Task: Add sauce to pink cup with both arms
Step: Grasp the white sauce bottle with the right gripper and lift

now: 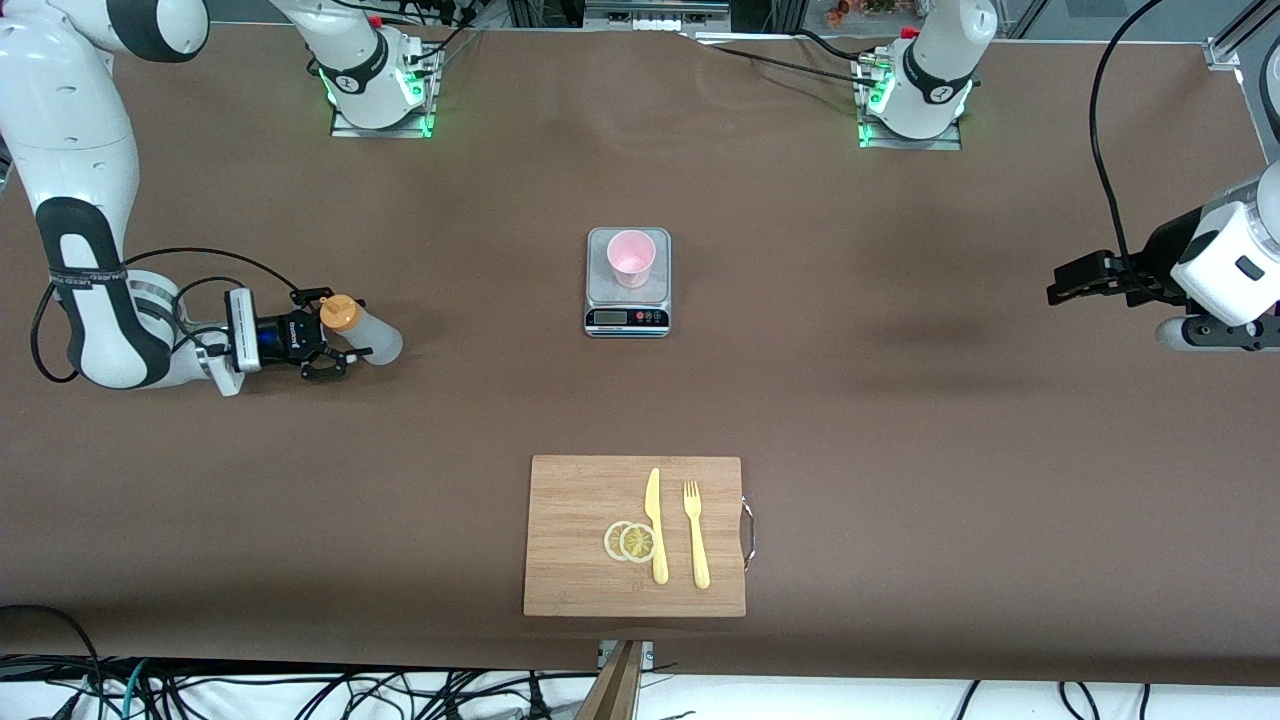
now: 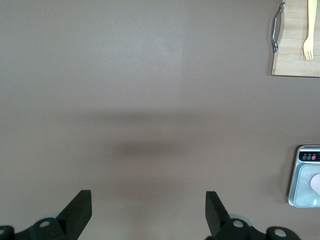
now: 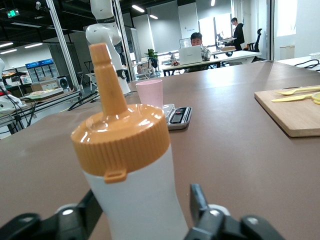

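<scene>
The squeeze bottle (image 1: pixel 365 338) with its orange nozzle cap (image 1: pixel 339 313) stands on the table toward the right arm's end. My right gripper (image 1: pixel 340 352) is low at the table with its fingers on either side of the bottle's body (image 3: pixel 145 195). One finger is at the bottle's side and a gap shows at the other, so it is open. The pink cup (image 1: pixel 631 258) stands upright on a small kitchen scale (image 1: pixel 627 318) mid-table and also shows in the right wrist view (image 3: pixel 150 94). My left gripper (image 1: pixel 1072 282) waits open and empty over bare table at the left arm's end.
A wooden cutting board (image 1: pixel 580 590) lies nearer the front camera than the scale. It carries two lemon slices (image 1: pixel 629 541), a yellow knife (image 1: pixel 656 525) and a yellow fork (image 1: pixel 695 533). The scale's edge (image 2: pixel 300 187) and the board's handle (image 2: pixel 276 27) show in the left wrist view.
</scene>
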Robot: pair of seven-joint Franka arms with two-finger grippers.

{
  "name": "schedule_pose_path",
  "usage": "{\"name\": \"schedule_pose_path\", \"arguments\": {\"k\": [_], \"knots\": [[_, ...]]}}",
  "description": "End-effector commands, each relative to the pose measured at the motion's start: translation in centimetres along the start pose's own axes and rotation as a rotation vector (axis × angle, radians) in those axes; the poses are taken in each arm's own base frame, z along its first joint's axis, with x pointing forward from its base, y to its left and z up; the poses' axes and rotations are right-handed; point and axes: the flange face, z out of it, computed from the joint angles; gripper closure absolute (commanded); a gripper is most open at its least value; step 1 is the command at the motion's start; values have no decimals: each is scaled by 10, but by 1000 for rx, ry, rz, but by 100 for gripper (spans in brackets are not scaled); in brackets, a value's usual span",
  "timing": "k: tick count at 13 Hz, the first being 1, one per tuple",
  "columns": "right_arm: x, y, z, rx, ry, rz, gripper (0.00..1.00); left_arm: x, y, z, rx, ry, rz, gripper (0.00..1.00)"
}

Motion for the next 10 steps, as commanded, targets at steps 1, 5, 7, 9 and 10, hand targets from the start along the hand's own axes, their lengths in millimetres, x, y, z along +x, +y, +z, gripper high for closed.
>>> {"name": "schedule_pose_path", "arguments": {"k": [1, 5, 7, 9, 10], "knots": [[8, 8, 5, 16, 20, -5, 90, 5, 0, -6, 25, -5, 25, 0], [58, 35, 49, 120, -34, 90, 92, 5, 3, -6, 24, -6, 28, 0], [102, 54, 77, 149, -108, 122, 92, 5, 3, -6, 25, -6, 30, 0], [162, 66, 109, 156, -272, 133, 92, 5, 4, -6, 24, -5, 33, 0], [194, 68, 124, 151, -376, 155, 92, 5, 4, -6, 24, -4, 32, 0]]}}
